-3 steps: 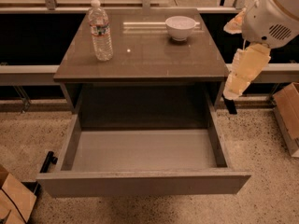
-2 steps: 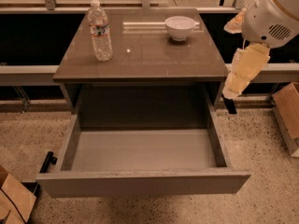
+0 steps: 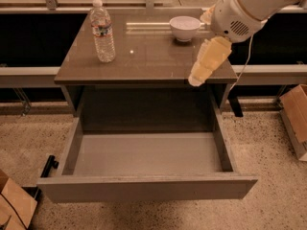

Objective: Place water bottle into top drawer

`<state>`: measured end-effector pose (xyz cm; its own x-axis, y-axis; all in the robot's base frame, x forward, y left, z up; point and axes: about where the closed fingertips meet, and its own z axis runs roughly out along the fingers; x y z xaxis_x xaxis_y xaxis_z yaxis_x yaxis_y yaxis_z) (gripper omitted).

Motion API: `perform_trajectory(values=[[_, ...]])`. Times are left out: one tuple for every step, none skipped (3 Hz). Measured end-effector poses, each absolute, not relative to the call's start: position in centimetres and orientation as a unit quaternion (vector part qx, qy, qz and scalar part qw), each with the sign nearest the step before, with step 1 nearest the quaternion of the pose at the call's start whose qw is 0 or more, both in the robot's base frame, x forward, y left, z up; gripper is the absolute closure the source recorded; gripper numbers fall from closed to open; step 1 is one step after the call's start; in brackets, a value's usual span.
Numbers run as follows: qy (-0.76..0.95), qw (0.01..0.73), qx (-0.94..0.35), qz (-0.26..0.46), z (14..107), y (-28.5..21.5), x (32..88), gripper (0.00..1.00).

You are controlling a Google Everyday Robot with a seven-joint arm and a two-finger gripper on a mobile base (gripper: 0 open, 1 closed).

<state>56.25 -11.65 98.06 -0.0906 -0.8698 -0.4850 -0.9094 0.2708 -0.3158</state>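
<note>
The water bottle (image 3: 102, 32) stands upright on the left side of the grey-brown cabinet top (image 3: 144, 56). It is clear and ribbed, with a white cap and a thin label band. The top drawer (image 3: 144, 188) is pulled fully out below the top, and its grey inside shows nothing in it. My gripper (image 3: 196, 78), pale cream, hangs from the white arm (image 3: 240, 8). It points down over the right front edge of the cabinet top, far to the right of the bottle and holding nothing.
A white bowl (image 3: 184, 28) sits at the back right of the top, just behind the arm. A cardboard box (image 3: 296, 119) stands on the floor at the right and another (image 3: 12, 207) at the lower left. A rail runs behind the cabinet.
My arm and gripper have moved left, from beside the cabinet's right side to over the right front edge of its top. The bottle, bowl and drawer have not moved.
</note>
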Motion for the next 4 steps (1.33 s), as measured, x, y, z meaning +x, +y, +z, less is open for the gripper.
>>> perform_trajectory(values=[[0.702,0.366,-0.609,0.060,98.7,-5.3,62.4,0.00],[0.683,0.407,-0.599,0.099,98.7,-2.0,66.7,0.00],[0.684,0.407,-0.596,0.102,98.4,-1.8,67.0,0.00],[0.689,0.399,-0.595,0.106,97.8,-1.3,66.7,0.00]])
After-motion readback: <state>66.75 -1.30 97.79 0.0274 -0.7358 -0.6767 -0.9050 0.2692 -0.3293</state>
